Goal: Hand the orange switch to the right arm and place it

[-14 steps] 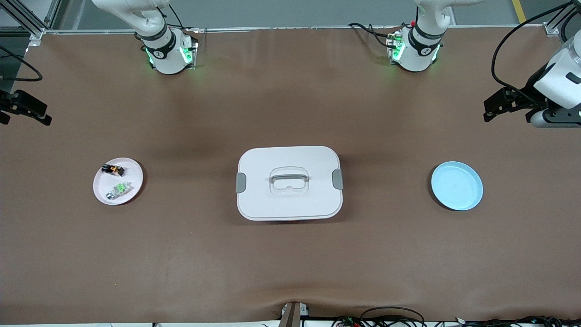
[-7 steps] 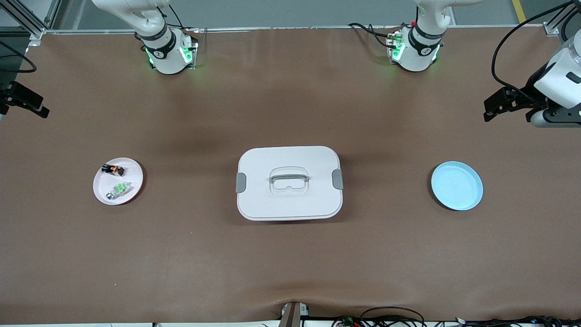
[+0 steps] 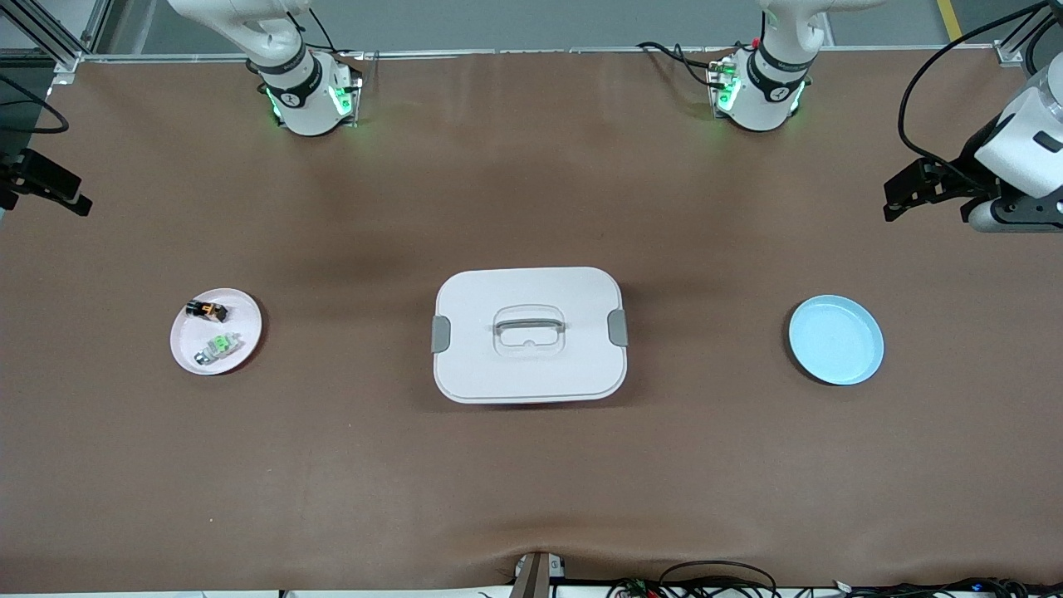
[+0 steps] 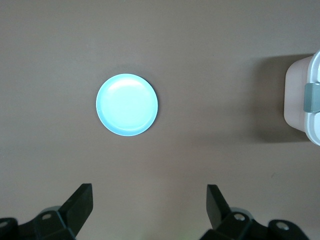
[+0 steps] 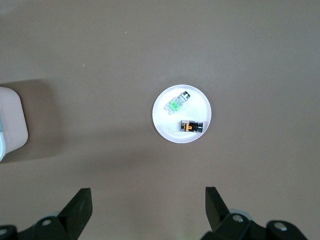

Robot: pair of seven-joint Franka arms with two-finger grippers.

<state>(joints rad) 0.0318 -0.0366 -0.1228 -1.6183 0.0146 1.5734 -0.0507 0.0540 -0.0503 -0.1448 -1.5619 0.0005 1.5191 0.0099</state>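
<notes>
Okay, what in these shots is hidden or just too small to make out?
- Inside of the white lidded box: covered by its lid, all views.
- Tiny black orange switch on the pink plate: markings too small, front and right wrist views.
- Right gripper: cut by the front view's edge.
- Left gripper: fingertips only in its wrist view.

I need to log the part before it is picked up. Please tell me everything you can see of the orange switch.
The orange switch is a tiny black blocky part with an orange-copper face. It lies on its side on the white plate, at the right arm's end of the table. It sits apart from the green-faced part on the same plate, farther from the front camera than that part. Only the plate touches it; no gripper is near.
</notes>
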